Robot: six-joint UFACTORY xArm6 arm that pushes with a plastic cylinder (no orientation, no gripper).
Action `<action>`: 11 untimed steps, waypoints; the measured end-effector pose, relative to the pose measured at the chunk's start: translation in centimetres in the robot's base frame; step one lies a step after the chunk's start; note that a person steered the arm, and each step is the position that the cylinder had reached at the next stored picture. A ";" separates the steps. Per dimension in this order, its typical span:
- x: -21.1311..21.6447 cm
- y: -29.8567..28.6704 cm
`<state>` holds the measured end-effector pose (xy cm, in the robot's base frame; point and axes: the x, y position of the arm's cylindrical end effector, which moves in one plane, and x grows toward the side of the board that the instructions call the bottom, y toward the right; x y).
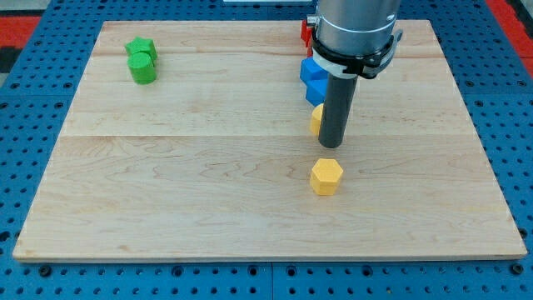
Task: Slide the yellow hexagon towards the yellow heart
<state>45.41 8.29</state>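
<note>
The yellow hexagon (326, 177) lies on the wooden board (208, 183), right of the middle and toward the view's bottom. A second yellow block (316, 120) sits just above it, mostly hidden behind my rod; its shape cannot be made out. My tip (332, 145) is down on the board just above the hexagon, a small gap apart from it, and right beside the half-hidden yellow block.
Two blue blocks (313, 77) stand stacked along the rod's left side, above the hidden yellow block. A red block (306, 32) peeks out at the board's top edge behind the arm. Two green blocks (141, 60) sit at the top left.
</note>
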 end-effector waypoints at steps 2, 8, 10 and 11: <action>0.9 -5.7; 9.2 0.0; 8.7 0.2; 6.7 -0.7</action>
